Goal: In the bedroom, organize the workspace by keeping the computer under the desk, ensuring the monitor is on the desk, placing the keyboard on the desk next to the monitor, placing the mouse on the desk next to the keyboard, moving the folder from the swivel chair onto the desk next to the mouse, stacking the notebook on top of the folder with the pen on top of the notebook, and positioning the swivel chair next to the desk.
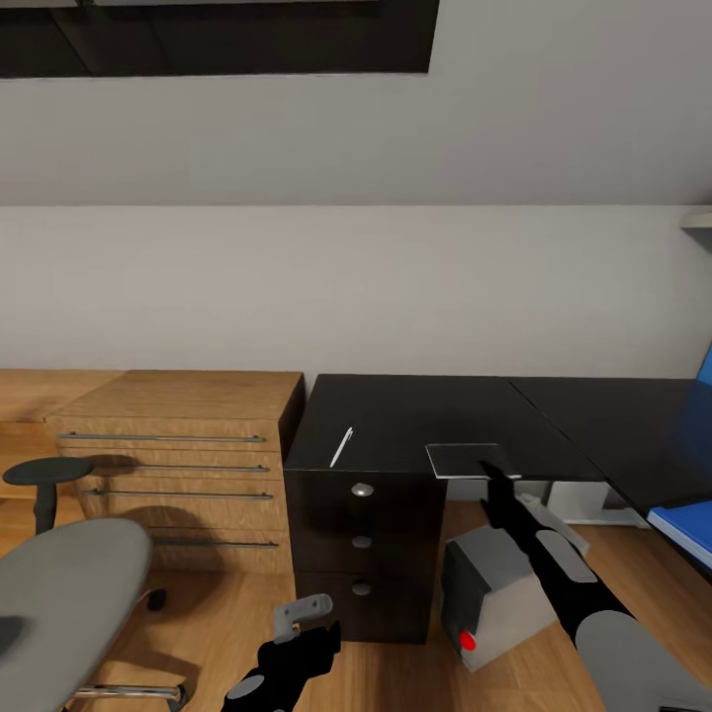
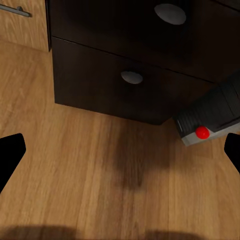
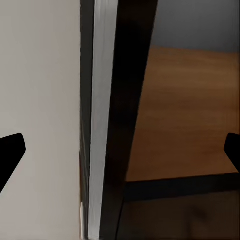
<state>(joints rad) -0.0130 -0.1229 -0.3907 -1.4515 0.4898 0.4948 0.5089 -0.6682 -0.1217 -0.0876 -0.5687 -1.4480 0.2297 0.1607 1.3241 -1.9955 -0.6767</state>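
At the front edge of the desk [image 1: 415, 415], the notebook [image 1: 465, 459] lies flat, thin and light but hard to pinch, so take its overhanging edge with the right gripper [image 1: 497, 473], fingers spread wide around it.

Left hand [image 1: 307, 615] low with fingers spread apart, right hand [image 1: 497, 473] outstretched forward, fingertips wide apart

Desk [image 1: 415, 415] top mostly bare; pen [image 1: 341, 447] and notebook [image 1: 465, 460] lie near front edge. Underneath, passage blocked by drawers [image 1: 362, 544] and computer [image 1: 494, 593].
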